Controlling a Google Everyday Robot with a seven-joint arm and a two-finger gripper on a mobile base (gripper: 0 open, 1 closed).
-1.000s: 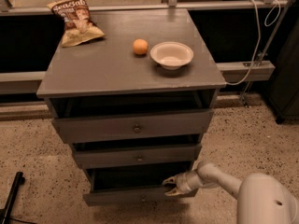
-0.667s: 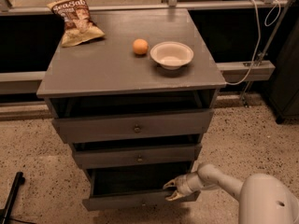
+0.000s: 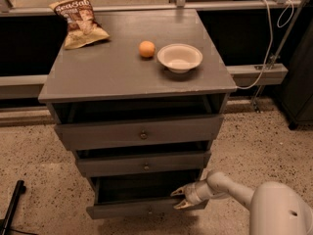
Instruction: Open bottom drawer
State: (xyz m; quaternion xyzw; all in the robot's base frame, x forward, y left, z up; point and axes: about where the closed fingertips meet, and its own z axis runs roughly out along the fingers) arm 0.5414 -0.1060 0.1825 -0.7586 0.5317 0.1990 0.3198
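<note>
The bottom drawer (image 3: 128,210) is the lowest grey front of the cabinet, with a tiny dark knob at its centre. It stands pulled out toward me, and its dark inside shows above the front. My gripper (image 3: 178,199) is at the right end of this drawer front, at its top edge. Its two fingers are spread, one above the edge and one in front of it. My white arm (image 3: 230,187) reaches in from the lower right.
The middle drawer (image 3: 142,164) and top drawer (image 3: 139,132) are slightly out. On the cabinet top lie a chip bag (image 3: 78,21), an orange (image 3: 146,49) and a white bowl (image 3: 180,58). A black pole (image 3: 12,204) is on the floor at left. A cable (image 3: 266,43) hangs at right.
The bottom drawer has slid further out toward me. My gripper has barely moved.
</note>
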